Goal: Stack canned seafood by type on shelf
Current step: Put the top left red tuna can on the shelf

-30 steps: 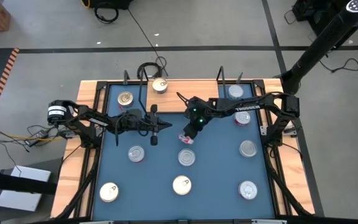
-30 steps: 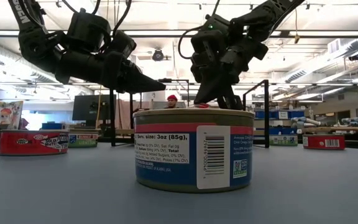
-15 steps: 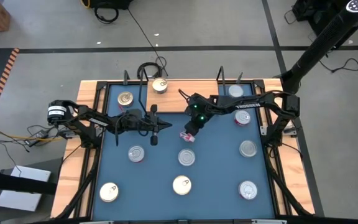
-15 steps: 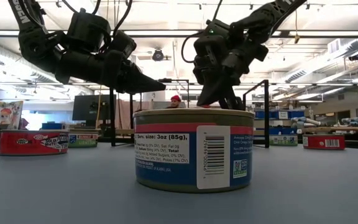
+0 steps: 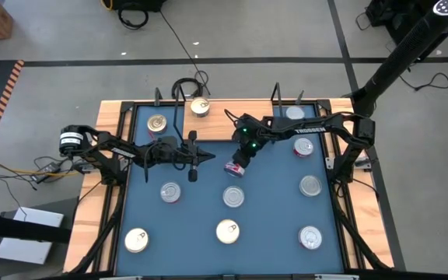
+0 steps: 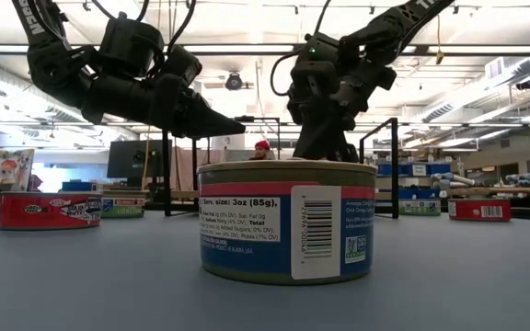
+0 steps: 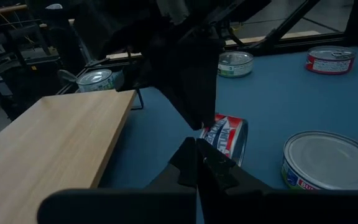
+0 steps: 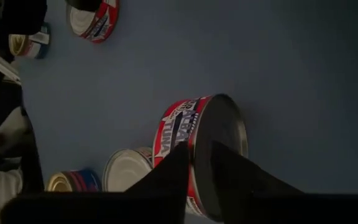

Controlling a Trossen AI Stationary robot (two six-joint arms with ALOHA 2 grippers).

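The left tool [image 5: 201, 160] hangs over the blue worktop [image 5: 271, 210] toward nine o'clock of centre, fingers pressed together and holding nothing. Just beyond it, at about eleven o'clock, a gold-topped can [image 5: 157, 123] sits on the worktop just left of the light-wood shelf [image 7: 48, 143], and another can sits at the far edge of the shelf. At centre, the right tool [image 5: 236, 166] is clamped on a red-sided can [image 8: 199, 146], held tilted on edge above the worktop. More cans [image 5: 310, 186] lie scattered from three to six o'clock, well apart from each other.
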